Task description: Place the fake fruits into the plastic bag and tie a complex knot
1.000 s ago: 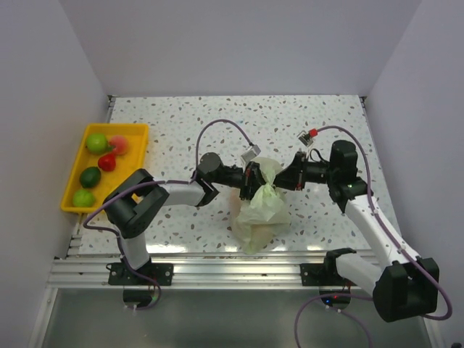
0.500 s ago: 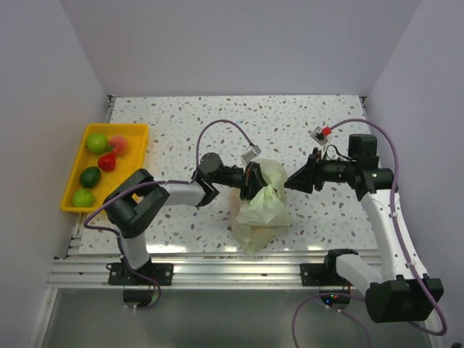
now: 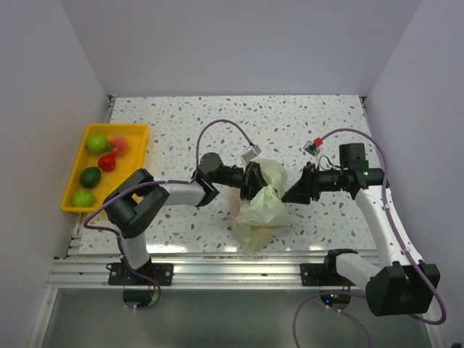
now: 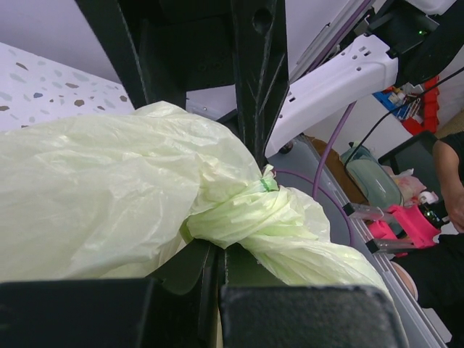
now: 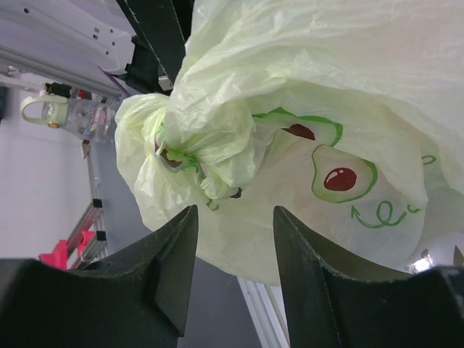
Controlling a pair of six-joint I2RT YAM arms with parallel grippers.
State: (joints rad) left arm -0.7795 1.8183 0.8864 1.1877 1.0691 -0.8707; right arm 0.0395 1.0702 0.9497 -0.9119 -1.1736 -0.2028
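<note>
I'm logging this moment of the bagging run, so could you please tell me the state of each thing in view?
plastic bag: closed, neck bunched.
knot: still being tied at the bag's neck.
left gripper: shut on the bag at the knot.
right gripper: open, holding nothing.
fake fruits: five lie in the tray, outside the bag.
yellow tray: upright, partly filled.

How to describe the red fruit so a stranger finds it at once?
Find the shallow yellow rectangular tray at the left edge of the speckled table. In its middle lies the small glossy red plastic fruit; its neighbours are green or pinkish orange.
</note>
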